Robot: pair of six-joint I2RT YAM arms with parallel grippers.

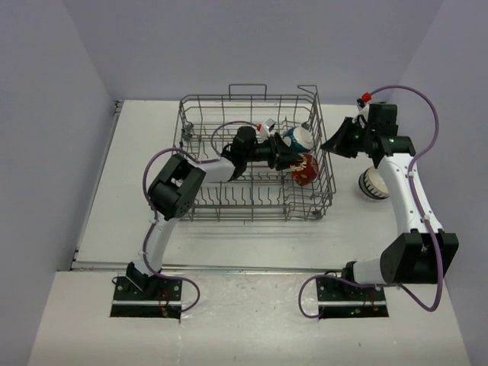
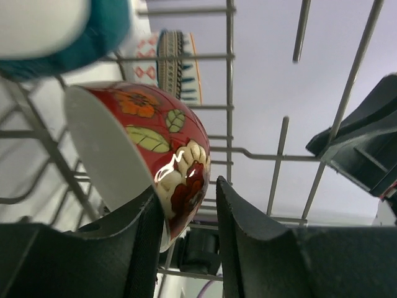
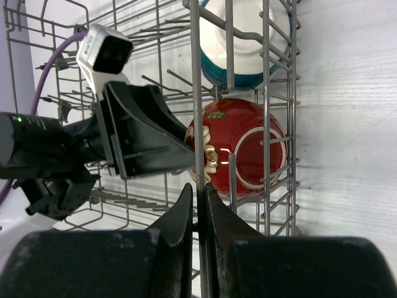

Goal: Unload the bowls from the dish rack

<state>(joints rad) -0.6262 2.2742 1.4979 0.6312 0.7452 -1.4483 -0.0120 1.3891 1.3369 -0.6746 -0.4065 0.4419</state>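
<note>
The grey wire dish rack (image 1: pixel 200 207) stands mid-table. A red patterned bowl (image 1: pixel 305 171) lies on its side at the rack's right end, with a teal-white bowl (image 1: pixel 299 137) just behind it. My left gripper (image 1: pixel 288 160) reaches into the rack. In the left wrist view it (image 2: pixel 188 189) is open and straddles the red bowl's (image 2: pixel 167 136) rim, one finger inside and one outside with a gap. My right gripper (image 3: pixel 198 188) is shut on an upright wire of the rack's right side (image 3: pixel 267 62), beside the red bowl (image 3: pixel 248 149).
A striped bowl (image 1: pixel 374 183) stands on the table right of the rack, under my right arm; it also shows through the wires in the left wrist view (image 2: pixel 177 62). White walls close in the table on the left, back and right.
</note>
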